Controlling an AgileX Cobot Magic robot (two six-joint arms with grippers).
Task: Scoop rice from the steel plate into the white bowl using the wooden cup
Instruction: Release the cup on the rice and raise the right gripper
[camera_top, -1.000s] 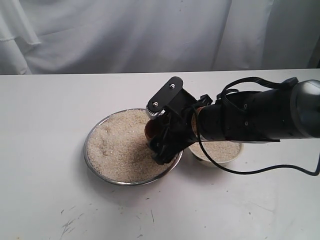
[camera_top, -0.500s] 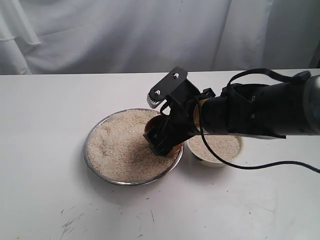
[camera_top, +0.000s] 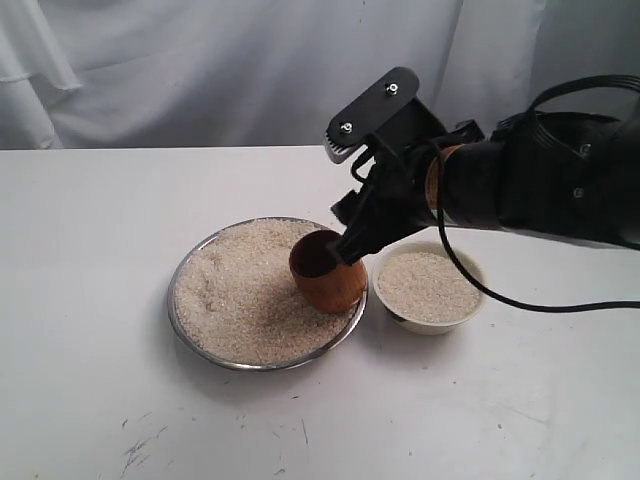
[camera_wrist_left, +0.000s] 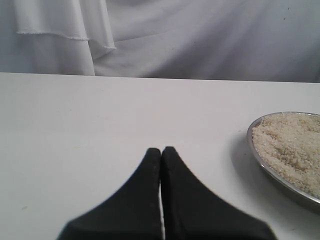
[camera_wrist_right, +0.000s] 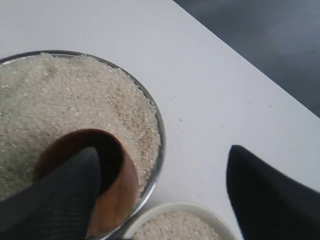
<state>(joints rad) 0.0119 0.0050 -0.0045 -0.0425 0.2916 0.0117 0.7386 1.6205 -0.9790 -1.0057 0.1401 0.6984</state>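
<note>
Exterior view. Shows the wooden cup (camera_top: 330, 282) just right of frame centre, lying on the rice (camera_top: 235, 290) at the right edge of the steel plate (camera_top: 171, 297). Finds it tilted, dark mouth facing up and toward the upper left, long axis running from lower right to upper left. Places the right gripper (camera_top: 340, 200) above it, jaws spread wide and clamping nothing: lower finger down at the cup's mouth, upper finger only a little higher. Cannot tell whether the lower finger touches the wood. Sets the white bowl (camera_top: 430, 326) just right of the plate, also holding rice. Gives a white desk (camera_top: 100, 350) with faint dark scuffs (camera_top: 135, 450) at lower left, a white cloth (camera_top: 200, 70) hanging behind, a black cable (camera_top: 520, 306) looping at right.

Left wrist view. Shows the left gripper (camera_wrist_left: 161, 150) at bottom centre, jaws pressed together on nothing, over bare desk. Catches the plate's rim and rice at the right edge, draped cloth across the top.

Right wrist view. Looks into the cup's mouth at lower left, one dark finger over it, the other well apart at lower right. Shows the bowl's rim at bottom centre and a dark area past the desk's edge at upper right.
</note>
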